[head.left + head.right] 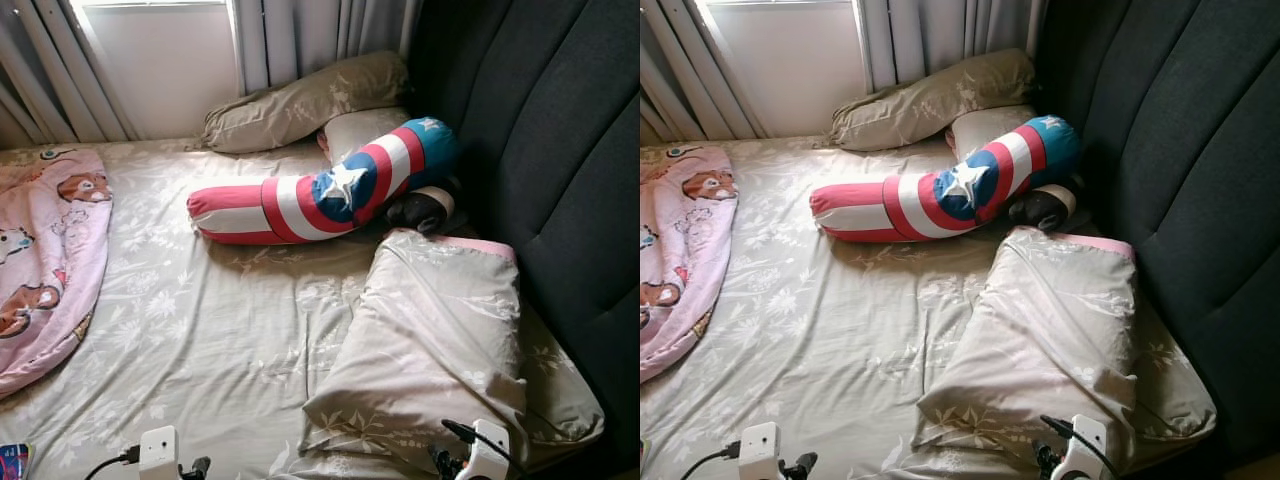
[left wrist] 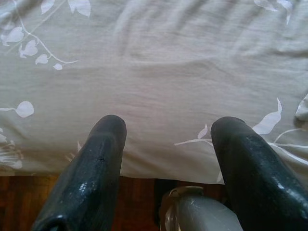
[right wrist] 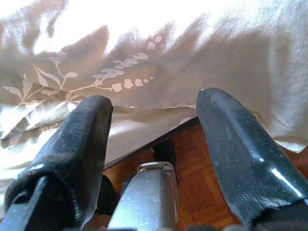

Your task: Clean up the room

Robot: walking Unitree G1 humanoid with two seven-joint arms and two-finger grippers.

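— What's behind the bed [image 1: 230, 340]?
— A dark padded headboard [image 1: 560, 150] on the right, grey curtains [image 1: 300, 35] at the far end.
— Any daylight?
— Plenty, through the window [image 1: 165, 60] between the curtains. Below the bed's edge the wooden floor [image 3: 202, 168] shows, reddish-brown.

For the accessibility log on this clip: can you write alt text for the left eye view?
A bed with a floral beige sheet holds a long red, white and blue star bolster, a beige pillow near a dark padded headboard, and a pink cartoon blanket on the left. Another pillow lies by the curtains.
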